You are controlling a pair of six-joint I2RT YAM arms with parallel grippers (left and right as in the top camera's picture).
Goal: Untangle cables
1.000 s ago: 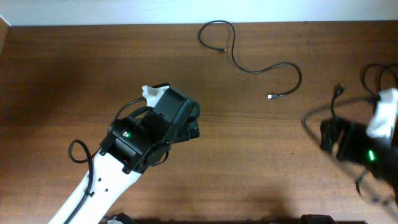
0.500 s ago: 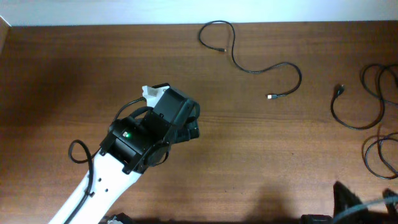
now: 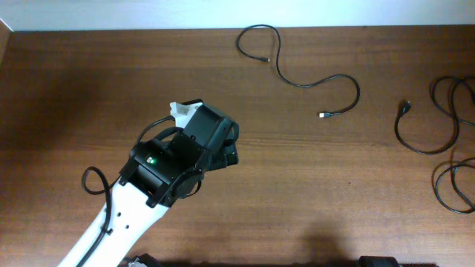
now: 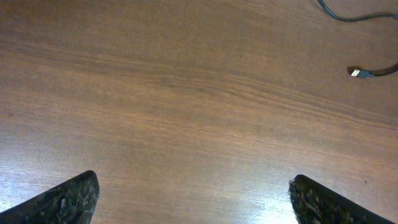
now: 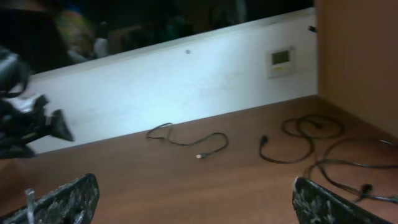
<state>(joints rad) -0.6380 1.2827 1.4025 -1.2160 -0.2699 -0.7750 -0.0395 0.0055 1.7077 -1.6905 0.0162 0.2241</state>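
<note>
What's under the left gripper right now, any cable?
Under the open left gripper, only bare table shows. The plug end of the nearest cable lies ahead, not under it. Overhead, the arm hides the wood beneath its body.

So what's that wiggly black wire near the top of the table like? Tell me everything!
The wiggly wire is thin and black, lying flat on the brown wooden table. One end curls into a small loop near the far edge; then it snakes right and hooks back to a small silvery plug. It lies alone: nothing else touches it.
</note>
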